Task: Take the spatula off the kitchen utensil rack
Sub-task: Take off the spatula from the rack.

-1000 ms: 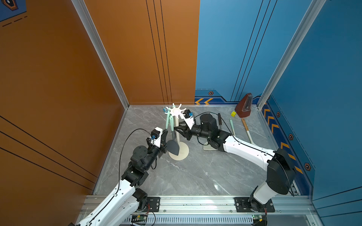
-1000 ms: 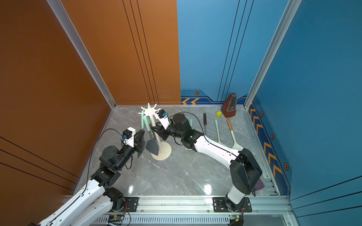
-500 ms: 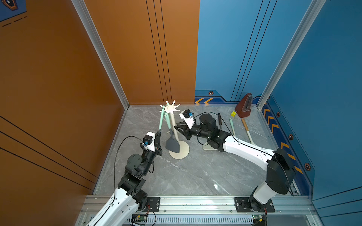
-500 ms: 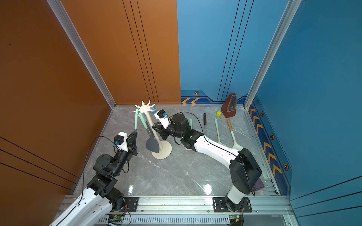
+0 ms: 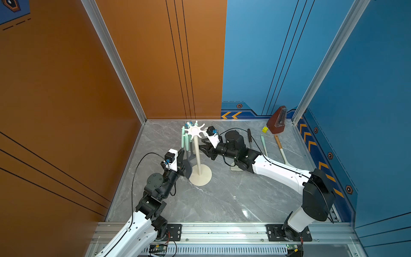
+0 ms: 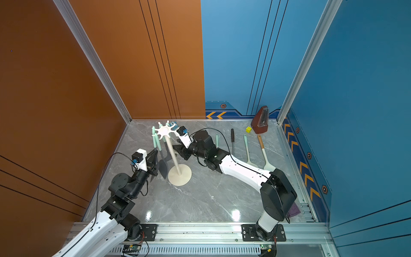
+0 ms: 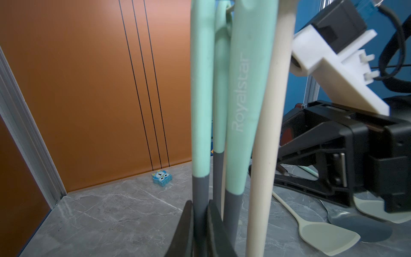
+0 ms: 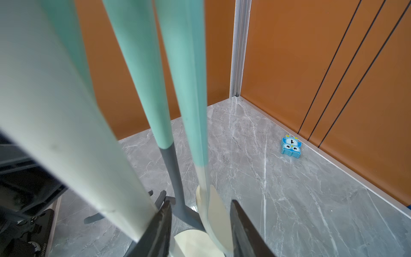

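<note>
The left pincer (image 7: 200, 222) is clenched on the grey neck of the spatula (image 7: 201, 89), which hangs upright from the kitchen utensil rack (image 5: 196, 151), handle rising straight above the grip. The right pincer (image 8: 201, 202) stands released beside the rack.

The cream-white rack (image 5: 197, 155) stands upright on the grey worktop (image 5: 222, 195): round flat base, thin pole, star-shaped top of hooks. The spatula (image 6: 163, 170), mint handle and dark grey blade, hangs from a hook beside the pole.
</note>
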Robot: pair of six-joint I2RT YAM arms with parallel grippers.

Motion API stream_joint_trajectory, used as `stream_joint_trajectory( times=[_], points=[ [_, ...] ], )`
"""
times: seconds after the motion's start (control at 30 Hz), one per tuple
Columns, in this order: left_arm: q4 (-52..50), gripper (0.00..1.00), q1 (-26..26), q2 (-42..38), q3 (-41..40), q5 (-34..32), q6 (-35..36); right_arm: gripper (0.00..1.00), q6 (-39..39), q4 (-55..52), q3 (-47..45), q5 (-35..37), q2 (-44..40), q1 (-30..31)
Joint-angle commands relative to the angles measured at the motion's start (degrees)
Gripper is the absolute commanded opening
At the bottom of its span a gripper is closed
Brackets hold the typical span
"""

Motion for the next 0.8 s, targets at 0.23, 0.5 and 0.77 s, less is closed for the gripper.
stream_joint_trajectory(
  times=[0.23, 0.5, 0.77],
  points=[
    [3.4, 0.00, 0.5, -0.3, 2.5, 1.8, -0.8, 0.44, 0.3, 3.6, -9.5, 6.0, -9.2, 0.2],
    [3.4, 0.00, 0.5, -1.9, 2.5, 0.1, -0.8, 0.45, 3.1, 5.5, -14.2, 3.6, -16.8, 0.2],
    [3.4, 0.00, 0.5, -6.8, 1.7, -1.7, -0.4, 0.46, 3.5, 5.9, -11.6, 1.3, -14.3, 1.4]
  ],
)
